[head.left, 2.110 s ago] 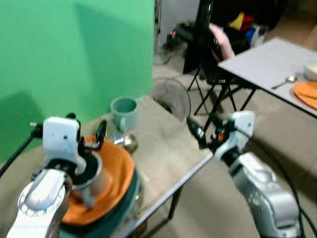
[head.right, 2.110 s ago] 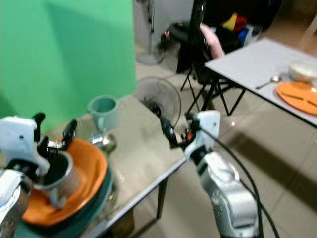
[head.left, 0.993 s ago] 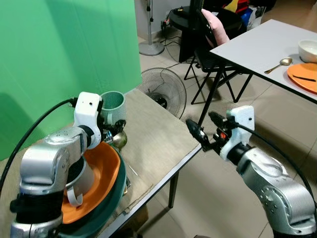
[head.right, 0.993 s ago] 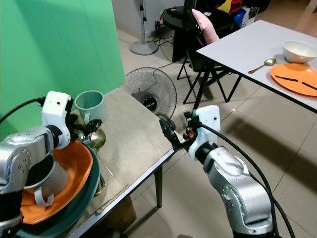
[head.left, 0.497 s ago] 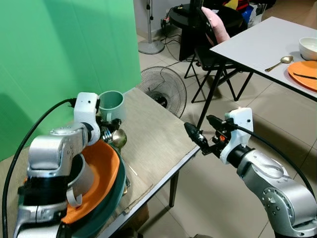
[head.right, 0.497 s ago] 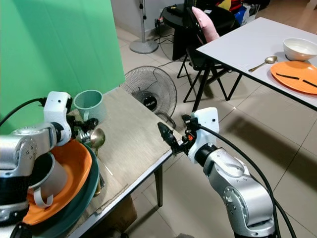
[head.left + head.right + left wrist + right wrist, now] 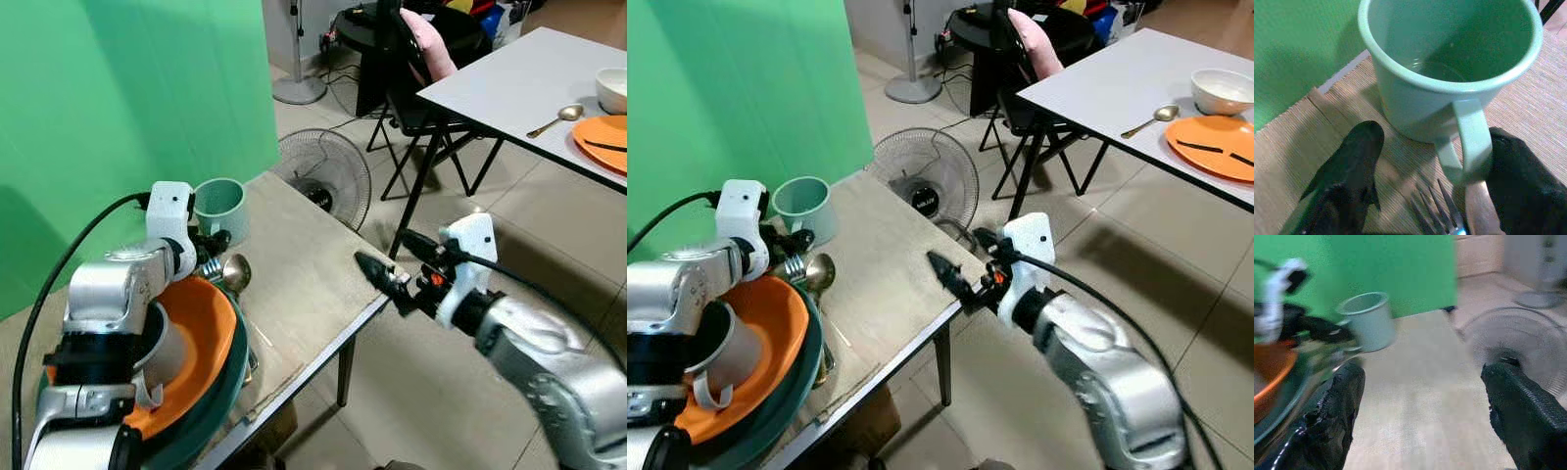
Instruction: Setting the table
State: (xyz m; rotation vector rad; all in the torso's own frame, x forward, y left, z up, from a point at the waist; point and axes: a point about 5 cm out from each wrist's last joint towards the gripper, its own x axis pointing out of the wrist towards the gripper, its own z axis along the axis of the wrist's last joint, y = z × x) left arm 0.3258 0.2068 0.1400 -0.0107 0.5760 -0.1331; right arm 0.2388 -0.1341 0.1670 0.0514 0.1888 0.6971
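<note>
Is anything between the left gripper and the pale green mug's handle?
Nothing visible. The left gripper, open, straddles the pale green mug handle; silver fork tines lie beneath it on the woven mat.

Even, bright indoor light across both eye views, no harsh glare, and the green backdrop [image 7: 118, 108] carries a soft dark shadow low at its edge. The right arm [image 7: 1097, 362] smears with motion blur. Right wrist view is hazy throughout, the fan [image 7: 1518, 340] beyond the right gripper [image 7: 1422, 416] soft. Left wrist view is crisp: the mint mug [image 7: 1449, 63] just ahead of the left gripper [image 7: 1435, 181] throws a gentle shadow.
</note>
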